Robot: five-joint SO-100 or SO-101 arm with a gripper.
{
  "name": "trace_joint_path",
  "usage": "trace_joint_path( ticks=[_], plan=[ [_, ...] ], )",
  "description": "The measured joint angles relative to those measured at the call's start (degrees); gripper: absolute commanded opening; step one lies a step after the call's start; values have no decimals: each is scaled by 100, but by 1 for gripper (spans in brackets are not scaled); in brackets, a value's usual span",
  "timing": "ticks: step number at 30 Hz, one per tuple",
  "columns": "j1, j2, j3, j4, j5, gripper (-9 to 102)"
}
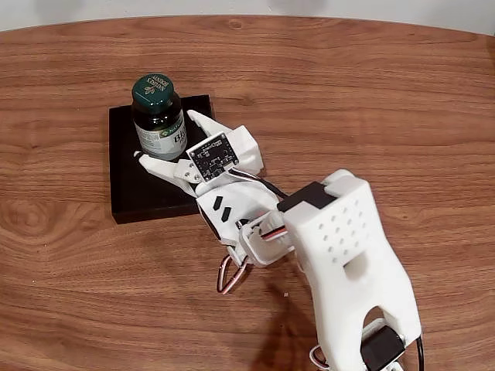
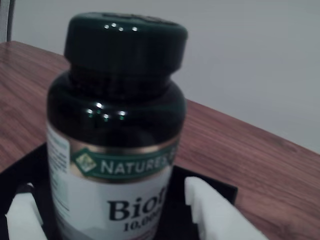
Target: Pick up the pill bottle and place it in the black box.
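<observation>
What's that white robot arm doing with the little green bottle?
The robot arm has its gripper around the pill bottle, one white finger on each side. The bottle stands upright over the black box on the wooden table. In the wrist view the fingers flank the label with small gaps, so I can't tell whether it is still squeezing or letting go.

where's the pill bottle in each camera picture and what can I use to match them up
Fixed view: the pill bottle stands upright on the black box, upper left, between the gripper fingers.
Wrist view: the bottle is close up, left of centre.
Shared landmark: the green cap.
</observation>
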Motion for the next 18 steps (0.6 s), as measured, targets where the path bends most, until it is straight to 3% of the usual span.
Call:
trace_joint_path(
  ticks=[18],
  plan=[
    [475,2276,1978,949,0,35]
  ],
)
